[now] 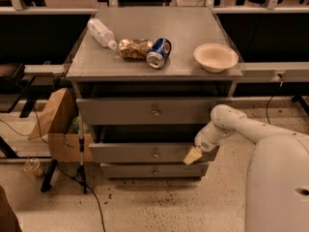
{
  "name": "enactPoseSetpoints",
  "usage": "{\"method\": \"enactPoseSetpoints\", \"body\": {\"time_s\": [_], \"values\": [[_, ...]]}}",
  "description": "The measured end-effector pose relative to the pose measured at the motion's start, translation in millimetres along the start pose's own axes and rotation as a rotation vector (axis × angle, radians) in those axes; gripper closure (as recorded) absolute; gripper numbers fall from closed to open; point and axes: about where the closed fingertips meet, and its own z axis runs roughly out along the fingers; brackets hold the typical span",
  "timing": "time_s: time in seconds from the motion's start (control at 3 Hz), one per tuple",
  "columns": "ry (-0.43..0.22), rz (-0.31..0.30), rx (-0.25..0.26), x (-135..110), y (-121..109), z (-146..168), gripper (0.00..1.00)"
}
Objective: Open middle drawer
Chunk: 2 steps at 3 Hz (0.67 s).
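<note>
Camera view: our gripper (pixel 193 155) at the middle drawer's (pixel 125 152) right end, grip state unclear; drawer seems well out already.

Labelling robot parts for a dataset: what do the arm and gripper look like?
The arm is smooth white, rounded tubular segments with a bulbous elbow; no cables show, only small dark spots. The gripper, at the right end of the middle drawer, is small and pale yellow.

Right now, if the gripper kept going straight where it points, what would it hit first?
Probably the middle drawer front, near its right end; the gripper sits before it, angled down-left, though depth is unclear.
</note>
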Motion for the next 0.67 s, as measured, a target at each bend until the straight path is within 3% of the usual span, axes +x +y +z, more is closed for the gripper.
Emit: {"method": "enactPoseSetpoints", "body": {"time_s": [0.33, 0.67], "values": [[0.000, 0.000, 0.000, -4.0, -3.6, -3.1, 0.62], [0.000, 0.000, 0.000, -8.5, -8.6, -5.9, 0.94]]}}
